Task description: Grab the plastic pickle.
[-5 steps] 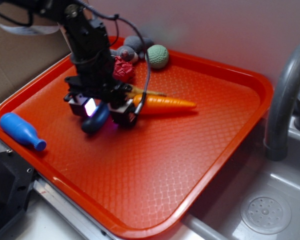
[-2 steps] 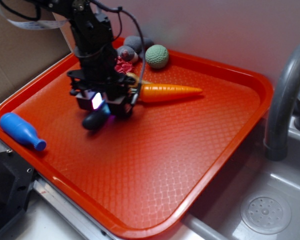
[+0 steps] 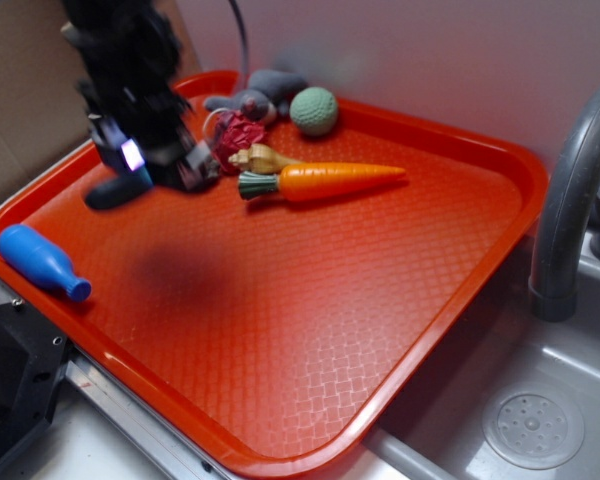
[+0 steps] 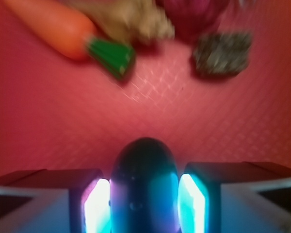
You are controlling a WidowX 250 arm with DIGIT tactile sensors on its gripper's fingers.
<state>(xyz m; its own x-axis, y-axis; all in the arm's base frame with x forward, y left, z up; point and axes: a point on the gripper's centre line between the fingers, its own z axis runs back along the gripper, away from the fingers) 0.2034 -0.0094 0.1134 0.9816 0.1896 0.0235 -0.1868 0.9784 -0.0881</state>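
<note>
The plastic pickle [image 3: 117, 190] is a smooth, almost black oblong, held up off the red tray [image 3: 310, 300]; its shadow lies on the tray below. My gripper [image 3: 145, 168] is shut on it, above the tray's left part and left of the orange carrot [image 3: 325, 180]. In the wrist view the pickle [image 4: 144, 187] sits between my two glowing pads [image 4: 98, 204], touching both, with its rounded end sticking out forward. The carrot [image 4: 58, 24] with its green top lies ahead at the upper left.
A blue bottle-shaped toy [image 3: 40, 262] lies at the tray's left edge. A beige toy [image 3: 263, 158], a red crumpled piece [image 3: 236, 130], a grey plush toy and a green ball [image 3: 314, 110] crowd the tray's back. A grey faucet [image 3: 570, 190] and sink [image 3: 530, 425] stand to the right.
My gripper has risen and moved left and back with the pickle in it, lifting it off the tray. The carrot has shifted slightly and now lies uncovered.
</note>
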